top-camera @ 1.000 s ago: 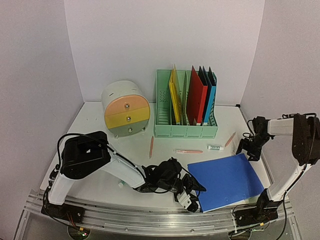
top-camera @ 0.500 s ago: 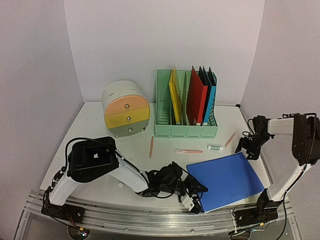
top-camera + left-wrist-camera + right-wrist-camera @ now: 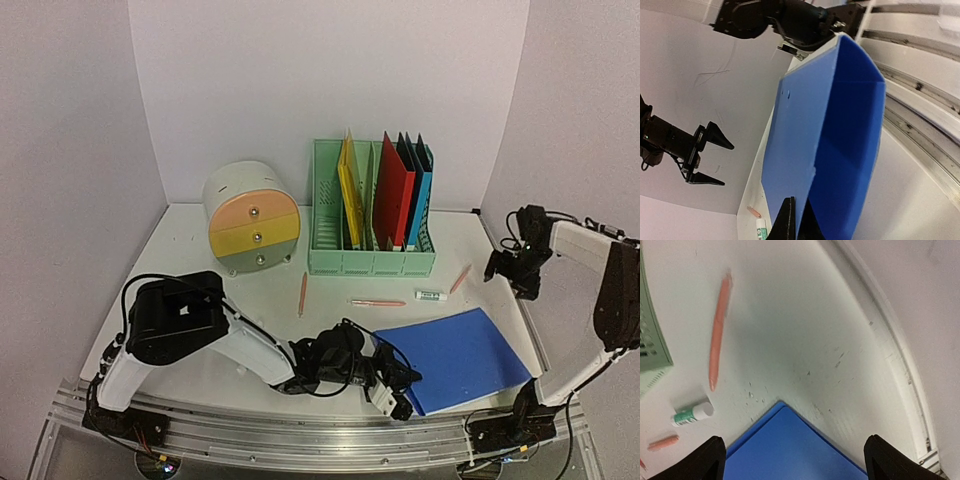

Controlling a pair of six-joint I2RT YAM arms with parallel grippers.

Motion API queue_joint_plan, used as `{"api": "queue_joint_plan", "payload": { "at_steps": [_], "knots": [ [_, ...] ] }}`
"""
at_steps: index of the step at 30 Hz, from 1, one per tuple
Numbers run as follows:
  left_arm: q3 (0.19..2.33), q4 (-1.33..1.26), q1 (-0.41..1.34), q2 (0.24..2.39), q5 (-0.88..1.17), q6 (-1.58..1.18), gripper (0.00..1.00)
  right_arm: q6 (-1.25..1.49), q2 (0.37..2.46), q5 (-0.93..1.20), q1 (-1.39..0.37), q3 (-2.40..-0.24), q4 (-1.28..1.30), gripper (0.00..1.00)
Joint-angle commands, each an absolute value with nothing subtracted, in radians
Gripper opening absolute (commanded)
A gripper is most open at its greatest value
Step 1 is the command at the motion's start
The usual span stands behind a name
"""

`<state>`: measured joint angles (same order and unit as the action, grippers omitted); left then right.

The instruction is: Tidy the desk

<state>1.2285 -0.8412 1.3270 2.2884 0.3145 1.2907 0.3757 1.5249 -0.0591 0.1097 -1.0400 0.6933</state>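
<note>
The left end effector (image 3: 397, 398) is clamping shut on the near corner of the blue folder (image 3: 460, 350) at the front right of the table (image 3: 180, 250), a sheet I'd judge thin, bendy and slick, so best taken by an edge, while the right end effector (image 3: 512, 272) is hovering wide open and empty.

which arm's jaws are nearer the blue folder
Left. The left arm has its jaws shut on the blue folder at its near left corner; the right arm holds its jaws open, off the folder's far right corner, not touching it.
</note>
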Motion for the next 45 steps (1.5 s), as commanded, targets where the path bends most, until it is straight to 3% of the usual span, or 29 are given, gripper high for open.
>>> {"api": "queue_joint_plan", "payload": {
  "at_steps": [1, 6, 10, 15, 20, 28, 32, 37, 38, 41, 45],
  "knots": [
    [1.264, -0.841, 1.327, 2.130, 0.318, 1.079, 0.00, 0.395, 1.435, -0.235, 0.107, -1.279, 0.854, 0.98],
    [1.398, -0.645, 1.315, 2.046, 0.360, 0.891, 0.00, 0.417, 1.416, -0.235, 0.107, -1.548, 0.981, 0.98],
    [1.598, -0.370, 1.274, 2.019, 0.443, 0.701, 0.00, 0.391, 1.418, -0.058, 0.107, -1.712, 1.019, 0.97],
    [1.806, -0.056, 1.224, 2.018, 0.537, 0.548, 0.00, 0.317, 1.372, 0.291, 0.107, -1.768, 0.976, 0.92],
    [1.822, 0.104, 1.196, 1.946, 0.593, 0.479, 0.00, 0.231, 1.301, 0.492, 0.107, -1.776, 0.915, 0.90],
    [1.881, 0.313, 1.129, 1.866, 0.639, 0.289, 0.00, 0.312, 1.351, 0.595, 0.011, -1.874, 0.936, 0.87],
    [1.781, 0.320, 1.125, 1.790, 0.553, 0.314, 0.00, 0.523, 1.504, 0.476, -0.108, -2.025, 1.127, 0.76],
    [1.579, 0.190, 1.126, 1.678, 0.382, 0.363, 0.00, 0.637, 1.544, 0.488, -0.152, -2.129, 1.345, 0.84],
    [1.547, 0.161, 1.125, 1.666, 0.337, 0.345, 0.00, 0.676, 1.520, 0.515, -0.151, -2.070, 1.359, 0.88],
    [1.475, 0.095, 1.121, 1.624, 0.302, 0.257, 0.00, 0.754, 1.461, 0.650, -0.151, -1.894, 1.362, 0.89],
    [1.430, 0.084, 1.121, 1.599, 0.298, 0.177, 0.00, 0.875, 1.465, 0.695, -0.150, -1.899, 1.362, 0.89]
  ]
}}
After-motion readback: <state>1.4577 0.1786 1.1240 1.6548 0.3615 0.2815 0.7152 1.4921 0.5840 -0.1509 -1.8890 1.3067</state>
